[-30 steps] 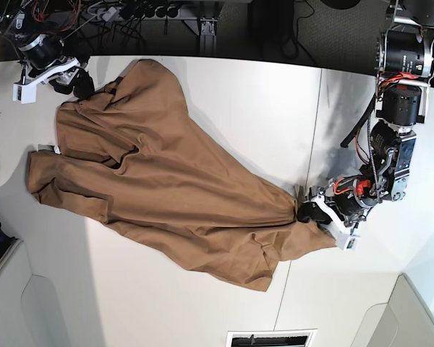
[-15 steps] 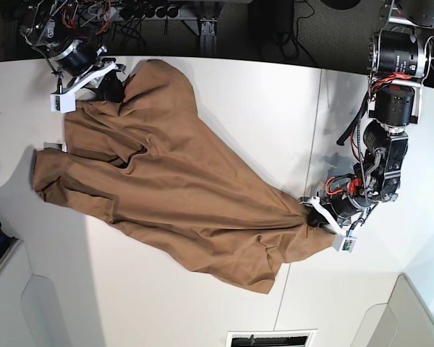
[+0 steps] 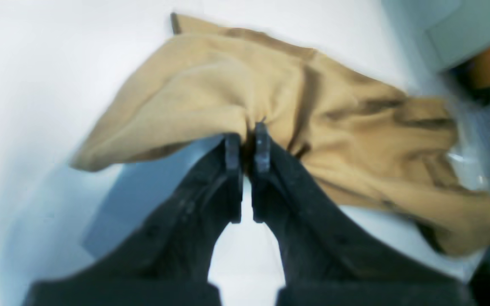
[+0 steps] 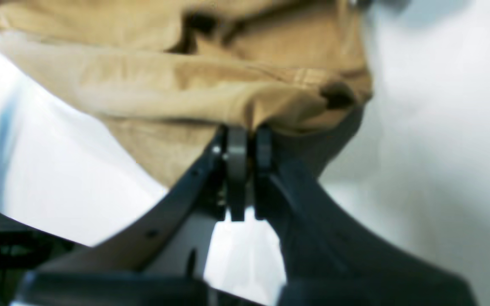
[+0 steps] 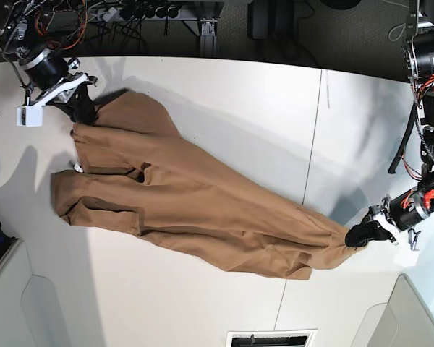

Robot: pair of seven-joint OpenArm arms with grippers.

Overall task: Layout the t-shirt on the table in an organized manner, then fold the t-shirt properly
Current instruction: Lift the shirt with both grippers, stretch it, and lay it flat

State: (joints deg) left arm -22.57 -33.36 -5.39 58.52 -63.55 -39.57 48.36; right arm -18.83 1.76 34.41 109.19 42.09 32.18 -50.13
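The tan t-shirt (image 5: 195,210) lies stretched in a long diagonal band across the white table (image 5: 239,94), from upper left to lower right. My right gripper (image 5: 83,114) is shut on the shirt's upper-left edge, and the right wrist view shows the cloth (image 4: 211,93) bunched between its closed fingertips (image 4: 237,144). My left gripper (image 5: 353,235) is shut on the shirt's lower-right tip. In the left wrist view, the fabric (image 3: 236,93) fans out from my left gripper (image 3: 248,138). Folds and a sleeve gather at the shirt's left end (image 5: 72,206).
A dark seam (image 5: 312,144) runs across the table right of centre. Cables and hardware (image 5: 130,11) line the far edge. Grey bins stand at the near left corner (image 5: 14,296) and the near right corner (image 5: 412,311). A vent (image 5: 271,338) sits at the near edge.
Both grippers have shut on the cloth and pulled apart. The left gripper went right and up, and the shirt has drawn out into a longer, narrower band.
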